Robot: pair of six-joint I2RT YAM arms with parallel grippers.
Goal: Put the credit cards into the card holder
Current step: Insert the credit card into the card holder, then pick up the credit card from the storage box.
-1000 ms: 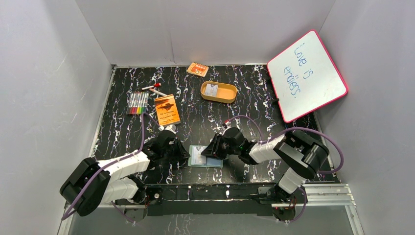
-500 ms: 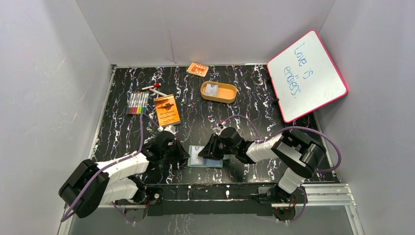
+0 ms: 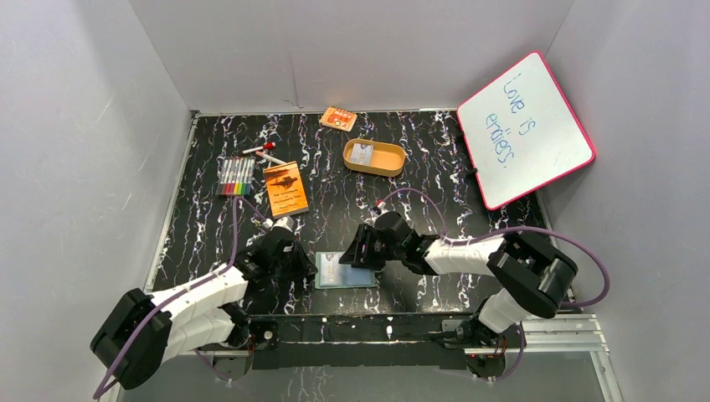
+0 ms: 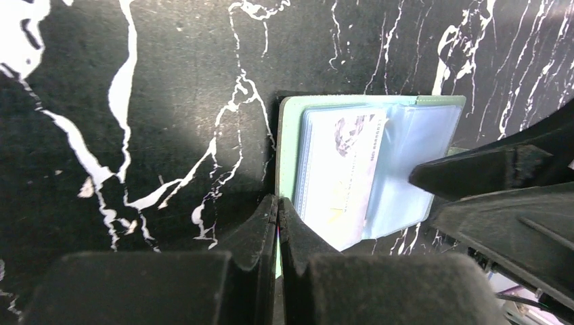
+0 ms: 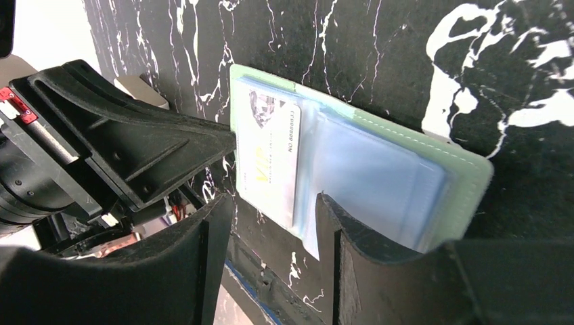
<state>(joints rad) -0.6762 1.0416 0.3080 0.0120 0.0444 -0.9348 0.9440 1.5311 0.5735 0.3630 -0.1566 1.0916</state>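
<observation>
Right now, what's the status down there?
Left hand shut at edge of card holder. Right hand open, straddling a card partly in its pocket. Nothing blocking.

Card holder (image 3: 345, 270) and right end effector (image 3: 348, 255) shifted left

Your left arm (image 3: 205, 289) and right arm (image 3: 460, 251) are wearing white shells over black joints, trailing purple cables. Left of the card holder (image 5: 379, 169), red marks are dotting the left gripper (image 5: 230, 139).
</observation>
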